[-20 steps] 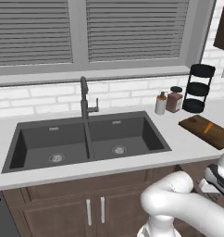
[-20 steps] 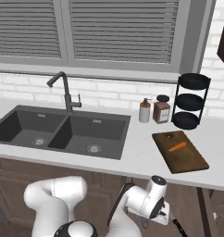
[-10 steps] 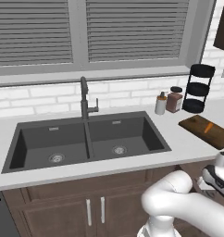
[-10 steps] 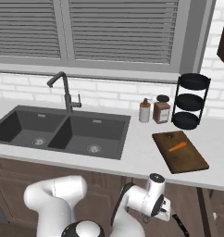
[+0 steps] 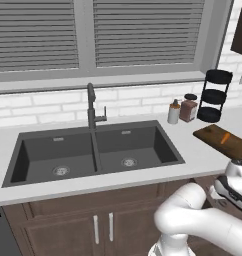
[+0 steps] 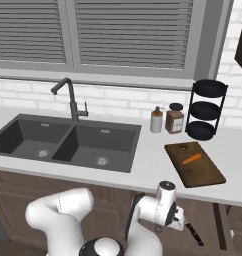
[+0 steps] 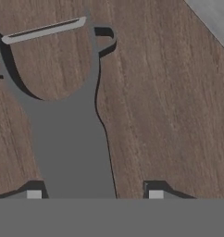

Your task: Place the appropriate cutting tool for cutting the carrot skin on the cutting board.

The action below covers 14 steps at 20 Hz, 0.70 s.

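Note:
A grey Y-shaped peeler [image 7: 72, 129] lies flat on a wood-grain surface [image 7: 169, 111] in the hand view, its blade toward the top. My gripper [image 7: 94, 194] stands open over it, with the handle between the two fingertips; the left tip is beside the handle and the right tip stands apart from it. In the right base view the gripper [image 6: 179, 222] hangs below the counter's front edge. The dark brown cutting board [image 6: 203, 172] [image 5: 213, 134] lies on the counter at the right, with the small orange carrot [image 6: 192, 159] [image 5: 225, 138] on it.
A black three-tier round rack [image 6: 202, 110] stands behind the board, with a soap bottle [image 6: 156, 120] and a brown jar [image 6: 174, 119] to its left. The double sink [image 6: 68, 142] with its faucet [image 6: 68, 97] takes up the counter's left. Dark wood cabinet fronts [image 5: 98, 225] run below.
The hand has edged slightly upward in both base views. Board and carrot have not moved.

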Available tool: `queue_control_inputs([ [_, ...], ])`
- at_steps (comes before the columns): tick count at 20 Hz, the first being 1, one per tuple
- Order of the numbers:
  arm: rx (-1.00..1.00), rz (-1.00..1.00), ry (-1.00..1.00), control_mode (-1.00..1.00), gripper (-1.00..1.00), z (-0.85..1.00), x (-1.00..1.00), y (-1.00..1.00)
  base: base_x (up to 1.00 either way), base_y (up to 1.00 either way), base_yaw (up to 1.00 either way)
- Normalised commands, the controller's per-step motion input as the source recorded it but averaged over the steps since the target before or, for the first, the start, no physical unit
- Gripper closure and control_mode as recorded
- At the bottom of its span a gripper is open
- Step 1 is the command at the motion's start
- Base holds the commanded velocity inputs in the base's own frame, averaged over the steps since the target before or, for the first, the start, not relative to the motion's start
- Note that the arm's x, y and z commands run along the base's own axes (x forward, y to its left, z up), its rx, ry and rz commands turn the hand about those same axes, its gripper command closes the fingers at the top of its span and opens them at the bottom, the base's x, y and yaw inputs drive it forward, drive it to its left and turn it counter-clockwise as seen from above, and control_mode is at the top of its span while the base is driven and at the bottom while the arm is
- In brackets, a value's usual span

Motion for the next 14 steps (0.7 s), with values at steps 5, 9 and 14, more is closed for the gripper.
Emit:
queue_control_inputs([
  [5, 0.00, -0.02, 0.00, -1.00, 1.00, -0.83, -0.41, 0.00, 0.00, 0.00, 0.00],
  [9, 0.00, 0.00, 0.00, -1.00, 1.00, -0.58, -0.33, 0.00, 0.00, 0.00, 0.00],
  [14, -0.01, 0.00, -0.02, -1.00, 1.00, -0.49, -0.51, 0.00, 0.00, 0.00, 0.00],
])
